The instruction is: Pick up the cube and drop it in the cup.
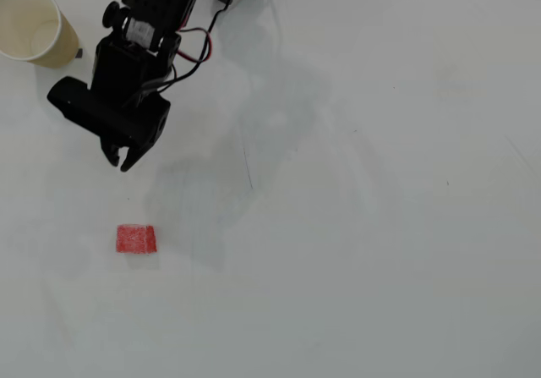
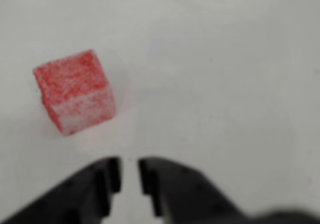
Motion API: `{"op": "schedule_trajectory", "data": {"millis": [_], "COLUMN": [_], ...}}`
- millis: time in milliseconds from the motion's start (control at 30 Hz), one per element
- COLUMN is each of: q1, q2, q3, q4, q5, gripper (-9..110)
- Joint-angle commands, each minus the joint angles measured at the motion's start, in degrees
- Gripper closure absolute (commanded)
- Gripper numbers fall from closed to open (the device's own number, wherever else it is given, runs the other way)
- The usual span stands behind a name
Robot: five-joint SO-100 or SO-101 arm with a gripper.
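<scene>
The cube (image 1: pixel 136 238) is a small red speckled block lying on the white table, left of centre in the overhead view. It fills the upper left of the wrist view (image 2: pixel 75 91), ahead of the fingers and a little to their left. My black gripper (image 1: pixel 118 160) hangs above the table between cup and cube, apart from both. Its fingertips (image 2: pixel 129 171) are almost together with only a thin slit between them and nothing held. The cup (image 1: pixel 61 46), cream paper with a pale inside, stands at the top left corner.
The arm's black body and red-black wires (image 1: pixel 196 52) reach in from the top edge, next to the cup. The arm's faint shadow falls on the white table (image 1: pixel 380 226) near the centre.
</scene>
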Motion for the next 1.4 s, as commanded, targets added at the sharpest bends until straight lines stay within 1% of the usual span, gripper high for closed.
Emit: {"op": "schedule_trajectory", "data": {"millis": [0, 133, 267, 367, 667, 800, 1367], "q1": [-0.3, -1.0, -1.8, -2.5, -5.6, -6.5, -6.7], "q2": [-1.0, -4.0, -5.5, -5.8, -7.1, -9.5, -25.8], "q3": [-10.8, -13.5, -14.1, -14.1, -14.8, -15.4, -25.8], "q4": [-2.5, -2.1, -2.0, -1.7, -2.2, -4.7, -14.3], "q5": [0.6, 0.6, 0.6, 0.6, 0.6, 0.6, 0.3], "gripper": [80, 73, 57, 52, 51, 50, 50]}}
